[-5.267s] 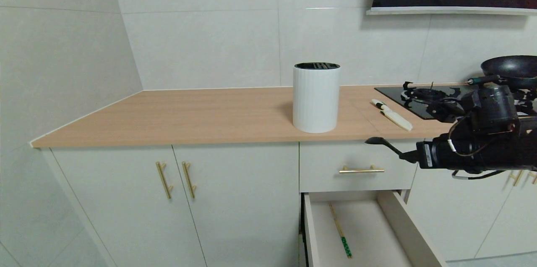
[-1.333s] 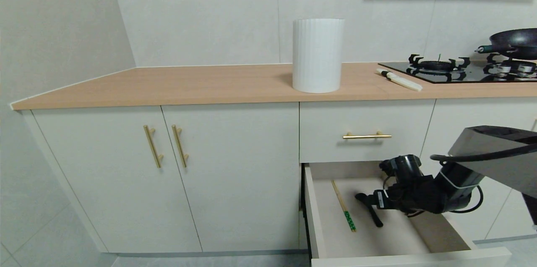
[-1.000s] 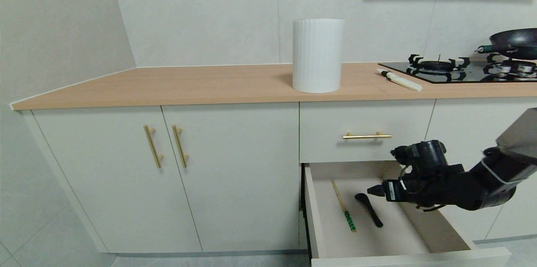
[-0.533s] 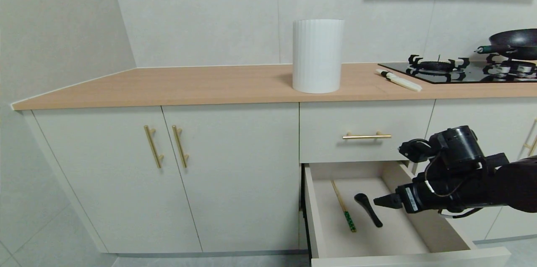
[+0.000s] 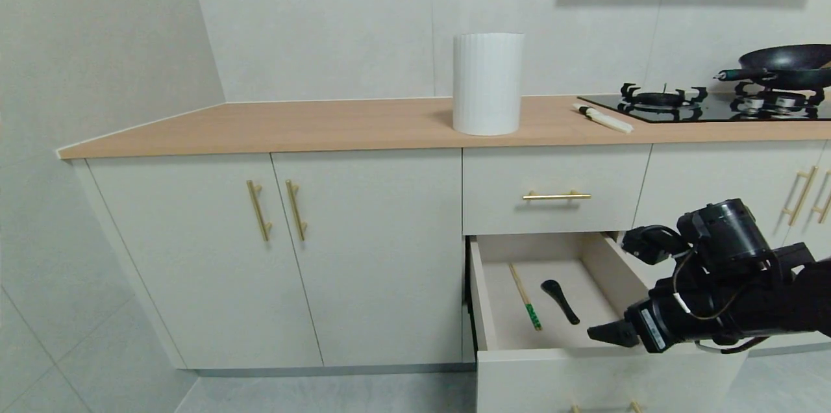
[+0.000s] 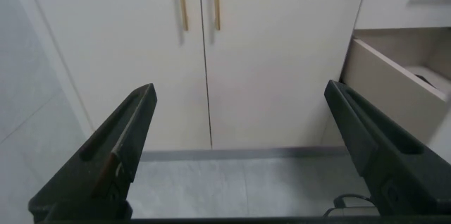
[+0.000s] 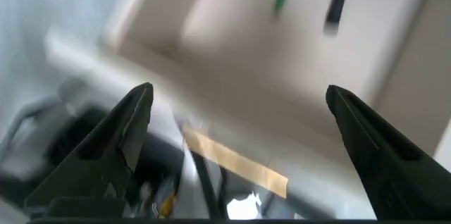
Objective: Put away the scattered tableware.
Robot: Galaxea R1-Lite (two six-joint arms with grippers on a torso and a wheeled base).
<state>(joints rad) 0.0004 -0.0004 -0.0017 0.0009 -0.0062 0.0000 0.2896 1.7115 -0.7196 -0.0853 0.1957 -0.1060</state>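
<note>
My right hand (image 7: 239, 129) hangs with its fingers spread wide and nothing between them, held above the front right part of the open white lower drawer (image 5: 481, 299), its dark tip just over the drawer's front edge in the head view. Inside that drawer lie the two pieces of tableware: a black spoon (image 5: 559, 299) flat on the drawer floor, bowl toward the back, and just beside it, on its left, a pair of pale wooden chopsticks with green ends (image 5: 524, 304), running roughly parallel to the spoon. The two are close but I cannot tell whether they touch. My left hand (image 6: 243, 150) is likewise open and empty, held low and facing the white cabinet doors (image 5: 292, 250) with their slim brass handles (image 5: 258, 210), grey floor tiles below it. Above the open drawer sits a closed white drawer front with a horizontal brass bar handle (image 5: 556, 195). On the light wood surface (image 5: 292, 127) over the cabinets stands a tall white ribbed cylindrical holder (image 5: 487, 84), upright and near the front edge. To its right, well apart from it, a knife with a cream blade and a pale handle (image 5: 602, 119) lies flat on the surface, just beside the black glass gas hob (image 5: 701, 109). A black frying pan (image 5: 785, 65) rests on the far burner.
</note>
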